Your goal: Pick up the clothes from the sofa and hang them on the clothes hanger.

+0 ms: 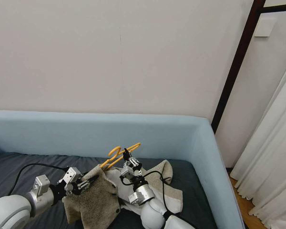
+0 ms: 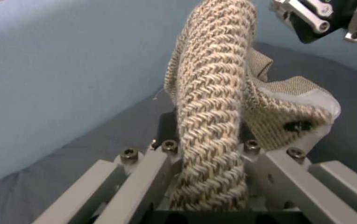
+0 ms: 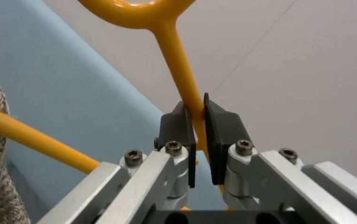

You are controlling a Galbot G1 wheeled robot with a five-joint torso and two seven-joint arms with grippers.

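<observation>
Clamped by one shoulder arm in right gripper [image 3: 198, 120]: yellow hanger [image 1: 131, 146], long axis slanting down toward left gripper [image 1: 80, 183], clenching knit sweater [image 1: 96, 199].

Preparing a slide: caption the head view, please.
Right pincer clamps the yellow hanger while left pincer holds the knit garment beside it, at a blue sofa.

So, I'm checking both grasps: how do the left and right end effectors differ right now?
The left end effector is shut on a thick fold of the beige knitted garment; the right end effector pinches a thin shoulder arm of the orange plastic hanger. The left is nearly closed on the fabric; the right is almost fully closed. Both hold something.
</observation>
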